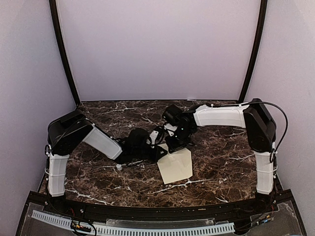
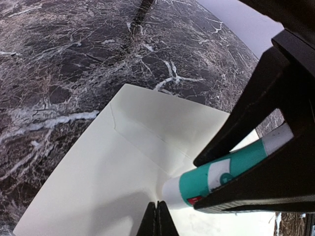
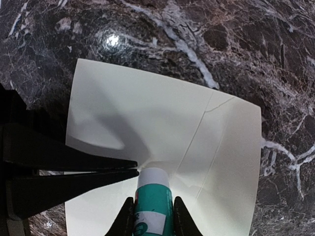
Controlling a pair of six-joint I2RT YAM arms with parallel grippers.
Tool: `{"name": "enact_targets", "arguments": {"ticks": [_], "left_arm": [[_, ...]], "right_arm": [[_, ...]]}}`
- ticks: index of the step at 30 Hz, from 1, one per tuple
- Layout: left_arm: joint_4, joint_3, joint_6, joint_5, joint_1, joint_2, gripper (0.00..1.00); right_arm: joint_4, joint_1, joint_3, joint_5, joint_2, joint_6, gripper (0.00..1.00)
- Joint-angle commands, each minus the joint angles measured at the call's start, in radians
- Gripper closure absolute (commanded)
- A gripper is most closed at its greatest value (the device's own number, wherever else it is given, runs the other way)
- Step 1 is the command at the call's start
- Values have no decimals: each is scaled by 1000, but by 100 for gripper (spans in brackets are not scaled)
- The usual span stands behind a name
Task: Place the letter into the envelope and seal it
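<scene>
The pale cream envelope (image 1: 177,167) lies flat on the dark marbled tabletop (image 1: 221,167), a little right of centre and towards the near edge. The tan letter is not visible anywhere, so it is probably already inside.

The right tool (image 3: 152,202) grips a teal-and-white glue stick (image 3: 153,191), whose white tip touches the paper beside a flap seam. The left tool (image 2: 157,219) is clenched, with its tips on the envelope just beside the stick. The views do not show whether any paper is caught between them.

The step in hand appears to be gluing the flap for sealing. To do it well, the stick should travel along the seam under light pressure, because thin paper drags and buckles easily. The left tool should pin the sheet close to the stroke. Glue should stay off the tabletop.

A small white cap-like piece (image 1: 118,167) sits towards the near left. The glossy brown-black stone has white veins. Plain lilac walls (image 1: 157,49) with black corner posts (image 1: 64,59) enclose the far edge and both sides.
</scene>
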Motion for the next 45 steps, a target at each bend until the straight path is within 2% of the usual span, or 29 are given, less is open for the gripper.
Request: {"name": "enact_targets", "arguments": {"ticks": [1, 8, 16, 22, 25, 30, 34, 38, 45], "left_arm": [[-92, -35, 15, 17, -11, 38, 100], [-109, -23, -11, -17, -10, 23, 100], [-204, 31, 7, -95, -9, -39, 100], [-280, 82, 32, -134, -10, -62, 100], [-303, 96, 43, -152, -10, -72, 100], [-356, 142, 67, -168, -8, -101, 100], [-403, 183, 92, -175, -8, -126, 99], [-438, 214, 112, -176, -7, -153, 96], [-477, 210, 122, -195, -8, -196, 90]], "right_arm": [[69, -13, -41, 46, 82, -3, 100], [173, -13, -128, 7, -16, -1, 100], [318, -15, -233, 7, -240, 38, 100], [473, -25, -408, 130, -420, 106, 100], [552, -31, -518, 246, -490, 142, 100], [783, -38, -756, 408, -571, 157, 100], [1011, -42, -922, 476, -593, 123, 100], [1185, -51, -1020, 486, -541, 95, 100], [1410, -52, -1160, 460, -486, 94, 100]]}}
